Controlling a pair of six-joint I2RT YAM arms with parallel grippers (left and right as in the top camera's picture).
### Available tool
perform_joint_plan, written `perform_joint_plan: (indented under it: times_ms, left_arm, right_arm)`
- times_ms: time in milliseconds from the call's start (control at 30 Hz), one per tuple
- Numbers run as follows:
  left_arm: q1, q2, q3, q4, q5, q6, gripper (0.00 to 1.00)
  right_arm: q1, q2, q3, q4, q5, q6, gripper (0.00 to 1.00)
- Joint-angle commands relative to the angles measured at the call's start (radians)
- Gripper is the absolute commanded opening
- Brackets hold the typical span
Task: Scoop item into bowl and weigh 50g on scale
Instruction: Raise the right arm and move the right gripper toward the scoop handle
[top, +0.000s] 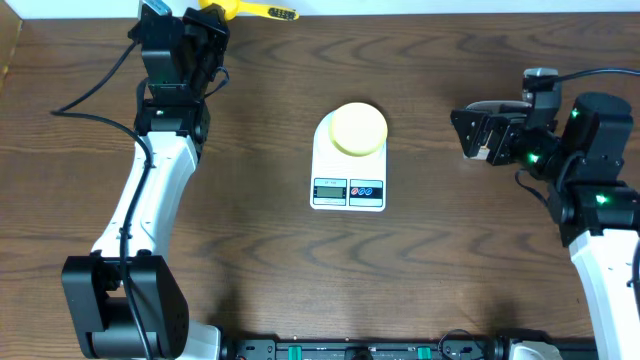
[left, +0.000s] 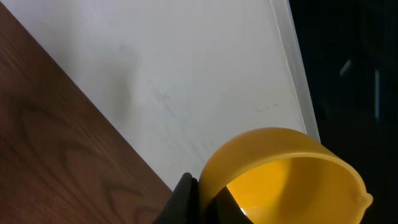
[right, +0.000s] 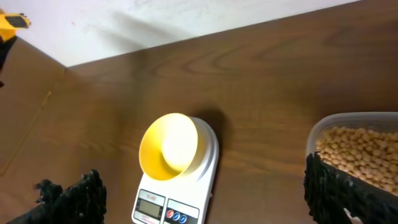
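The white scale (top: 348, 178) sits mid-table with the pale yellow bowl (top: 358, 129) on its platform; the bowl looks empty. Both also show in the right wrist view: scale (right: 186, 202), bowl (right: 169, 146). The beans (right: 367, 149) fill a clear tub (right: 348, 121) at the right edge of that view. My right gripper (right: 202, 205) is open, its right finger in front of the tub; from overhead (top: 478, 135) it is right of the scale. My left gripper (left: 199, 202) is shut on a bright yellow scoop (left: 292, 177) at the table's far left edge (top: 205, 30).
The scoop's long handle (top: 262, 11) sticks out to the right over the white surface (left: 186, 74) beyond the table's far edge. Black cables (top: 90, 90) trail from the left arm. In the overhead view the tub is mostly hidden under the right arm.
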Motion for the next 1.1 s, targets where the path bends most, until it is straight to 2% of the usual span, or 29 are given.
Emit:
perform_joint_plan:
  times_ms: [0, 200, 367, 533, 600, 700, 867, 900, 1067]
  left_arm:
    - [0.002, 0.0, 0.01, 0.002, -0.008, -0.001, 0.07]
    - [0.002, 0.0, 0.01, 0.003, 0.015, -0.002, 0.07]
    - [0.001, 0.0, 0.009, 0.002, 0.022, -0.002, 0.08]
    - [-0.016, 0.0, 0.009, 0.003, 0.058, -0.002, 0.07]
    - [-0.035, 0.0, 0.009, 0.003, 0.06, -0.002, 0.07]
    - [-0.06, 0.0, 0.009, 0.003, 0.06, -0.014, 0.08]
    - [-0.108, 0.0, 0.009, 0.003, 0.06, -0.129, 0.08]
    - [-0.118, 0.0, 0.009, 0.003, 0.06, -0.151, 0.07]
    - [-0.151, 0.0, 0.009, 0.008, 0.114, -0.186, 0.08]
  right_arm:
    - [-0.004, -0.001, 0.024, 0.042, -0.078, 0.0, 0.99]
    - [-0.033, 0.039, 0.024, 0.185, -0.24, 0.068, 0.99]
    - [-0.091, 0.188, 0.024, 0.424, -0.479, 0.203, 0.99]
    - [-0.068, 0.287, 0.024, 0.65, -0.472, 0.327, 0.99]
    - [-0.045, 0.313, 0.024, 0.706, -0.437, 0.33, 0.99]
    - [-0.012, 0.327, 0.024, 0.732, -0.393, 0.357, 0.99]
    - [0.048, 0.338, 0.024, 0.755, -0.281, 0.412, 0.99]
    - [0.059, 0.339, 0.024, 0.755, -0.261, 0.424, 0.96]
    - [0.1, 0.34, 0.024, 0.768, -0.241, 0.448, 0.94]
